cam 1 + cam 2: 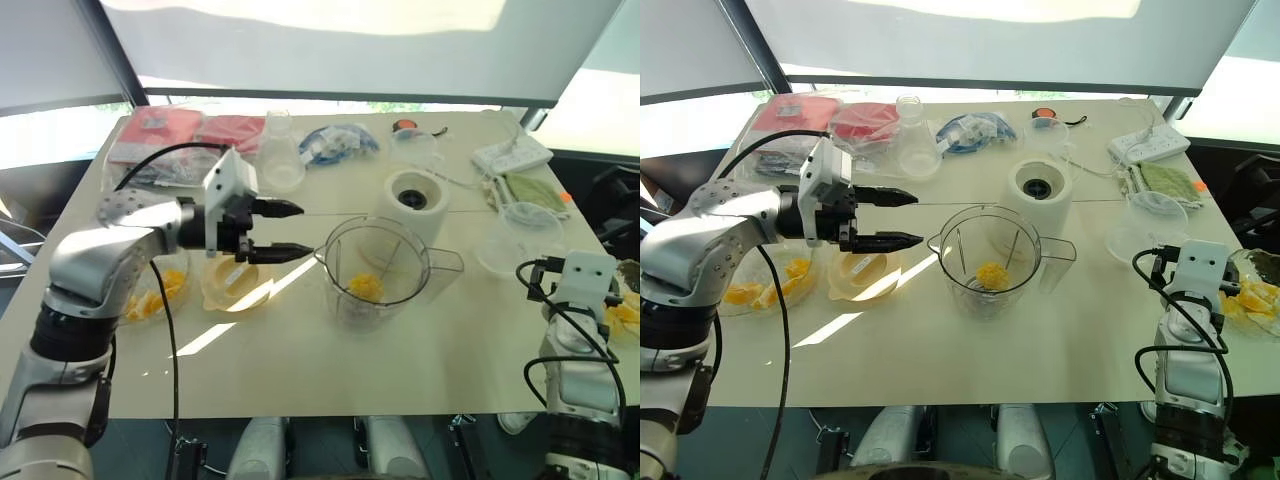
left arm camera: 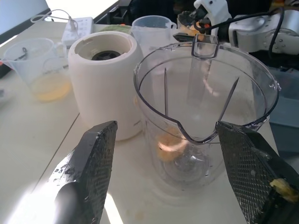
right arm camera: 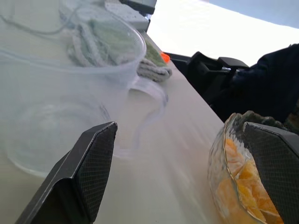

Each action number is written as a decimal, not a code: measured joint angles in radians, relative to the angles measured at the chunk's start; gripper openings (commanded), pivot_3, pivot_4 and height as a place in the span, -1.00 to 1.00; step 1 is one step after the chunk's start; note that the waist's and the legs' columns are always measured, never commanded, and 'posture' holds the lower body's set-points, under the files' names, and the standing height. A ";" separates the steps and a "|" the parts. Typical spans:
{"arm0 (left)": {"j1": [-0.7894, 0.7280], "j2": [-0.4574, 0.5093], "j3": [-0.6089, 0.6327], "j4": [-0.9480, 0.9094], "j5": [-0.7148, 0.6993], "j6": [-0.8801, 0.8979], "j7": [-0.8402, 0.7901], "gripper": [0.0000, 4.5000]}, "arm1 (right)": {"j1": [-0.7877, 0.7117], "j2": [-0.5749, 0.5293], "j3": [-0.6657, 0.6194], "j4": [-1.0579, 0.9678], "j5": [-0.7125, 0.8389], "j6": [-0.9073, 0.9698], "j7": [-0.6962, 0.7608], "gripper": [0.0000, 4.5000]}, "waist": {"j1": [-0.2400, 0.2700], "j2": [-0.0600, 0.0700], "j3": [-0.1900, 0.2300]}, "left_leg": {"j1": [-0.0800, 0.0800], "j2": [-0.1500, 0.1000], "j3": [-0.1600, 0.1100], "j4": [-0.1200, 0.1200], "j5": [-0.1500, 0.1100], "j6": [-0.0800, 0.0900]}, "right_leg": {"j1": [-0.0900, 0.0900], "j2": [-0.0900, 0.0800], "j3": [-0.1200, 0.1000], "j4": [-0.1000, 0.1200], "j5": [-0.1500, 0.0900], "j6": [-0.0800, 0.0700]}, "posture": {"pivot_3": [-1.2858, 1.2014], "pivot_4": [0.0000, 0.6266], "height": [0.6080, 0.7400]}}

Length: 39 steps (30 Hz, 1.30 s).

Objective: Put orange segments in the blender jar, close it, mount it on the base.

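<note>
The clear blender jar (image 1: 378, 270) stands upright in the middle of the table with its mouth uncovered, and a few orange segments (image 1: 991, 275) lie at its bottom. Right behind it sits the cream-white base (image 1: 416, 202), its dark socket facing up. My left gripper (image 1: 303, 230) hangs open just left of the jar's rim, pointing at it, with nothing between its fingers. More orange segments fill a glass bowl (image 3: 233, 186) at the table's right edge. My right gripper (image 3: 180, 126) is open beside that bowl and holds nothing.
The blender jar's pale yellow round lid (image 1: 235, 283) lies under my left gripper. Left of it a glass bowl (image 1: 150, 295) holds orange pieces. A clear flask (image 1: 278, 155), red packets (image 1: 160, 135), a power strip (image 1: 512, 153), a green cloth (image 1: 535, 188) and a clear cup (image 1: 530, 225) line the far and right sides.
</note>
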 measured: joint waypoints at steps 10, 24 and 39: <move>-0.149 -0.022 -0.012 0.351 0.133 -0.176 -0.045 0.55 | 0.157 -0.042 -0.082 -0.549 0.093 0.305 0.165 0.99 | 0.004 -0.001 -0.001 | 0.000 -0.002 -0.001 0.000 0.000 0.000 | 0.000 0.002 0.000 0.000 0.000 0.000 | 0.03 -0.52 1.00; -0.460 -0.151 -0.276 1.294 0.593 -0.817 -0.315 0.55 | 0.672 -0.353 -0.983 -0.902 0.984 0.566 0.681 0.99 | 0.021 -0.011 0.001 | -0.002 0.000 0.000 -0.001 -0.004 0.007 | 0.001 0.003 -0.001 -0.004 0.000 0.000 | 0.03 -0.52 1.00; -0.552 -0.169 -0.345 1.495 0.831 -0.943 -0.351 0.55 | 0.879 -0.499 -1.055 -0.882 1.365 0.440 0.532 0.99 | 0.028 -0.023 0.001 | -0.003 0.001 0.000 0.002 -0.004 0.007 | 0.002 -0.001 -0.001 -0.005 0.001 0.002 | 0.03 -0.52 1.00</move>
